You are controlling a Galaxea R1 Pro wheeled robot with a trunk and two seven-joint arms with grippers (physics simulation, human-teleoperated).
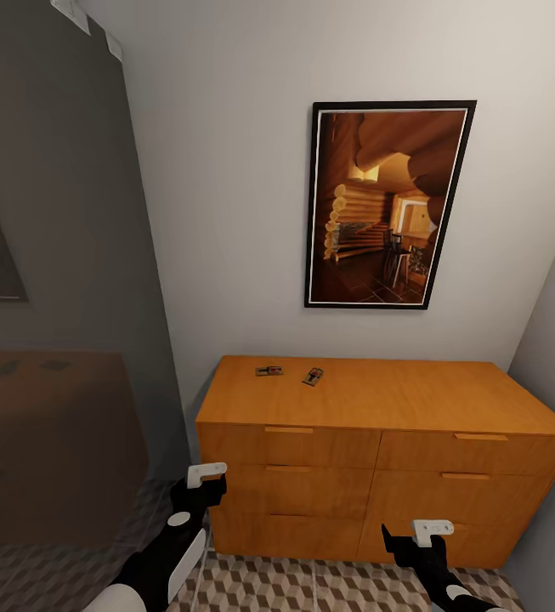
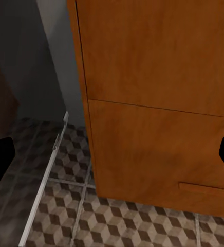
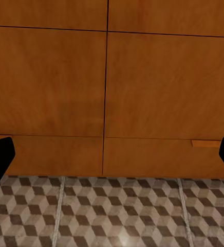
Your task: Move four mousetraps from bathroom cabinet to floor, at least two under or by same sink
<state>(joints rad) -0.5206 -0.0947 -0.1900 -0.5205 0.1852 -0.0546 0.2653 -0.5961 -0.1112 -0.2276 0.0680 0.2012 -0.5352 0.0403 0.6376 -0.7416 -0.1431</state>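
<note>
my left gripper [image 1: 199, 486] hangs low by the cabinet's [image 1: 379, 459] left front corner, fingers spread wide and holding nothing; my right gripper [image 1: 413, 535] sits before the lower right drawers, likewise spread and empty. beneath both runs the bathroom floor [image 1: 311, 586], tiled in brown-and-beige cubes. on the orange-brown surface i count two mousetraps, one [image 1: 269, 371] near the back left and another [image 1: 313, 376] just right of it, apart: tiny dark slabs, their metal parts too small to make out. a framed picture [image 1: 387, 204] hangs above.
</note>
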